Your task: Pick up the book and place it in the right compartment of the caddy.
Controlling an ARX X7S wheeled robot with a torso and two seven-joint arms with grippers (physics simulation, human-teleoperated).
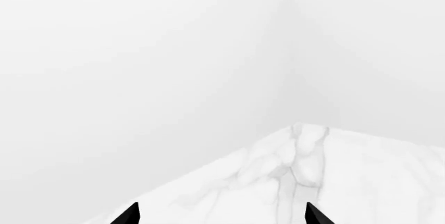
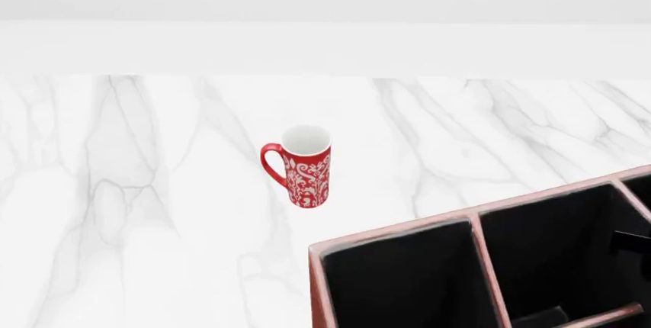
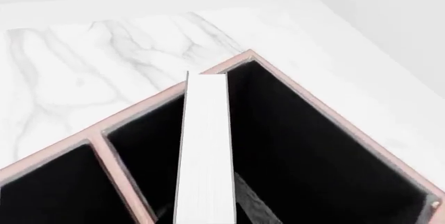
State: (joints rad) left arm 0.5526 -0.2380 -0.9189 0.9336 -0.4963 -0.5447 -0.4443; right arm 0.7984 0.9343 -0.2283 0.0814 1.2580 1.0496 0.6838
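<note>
The book [image 3: 203,151] is seen in the right wrist view, white page edges up, its long axis running from the camera toward the caddy's [image 3: 326,117] far corner. It is held over the caddy's open black compartments. The right gripper itself is hidden, so its grip cannot be told. The left gripper [image 1: 221,214] is spread wide, holding nothing. A red mug [image 2: 302,165] stands upright mid-tabletop [image 2: 122,191], near the caddy.
</note>
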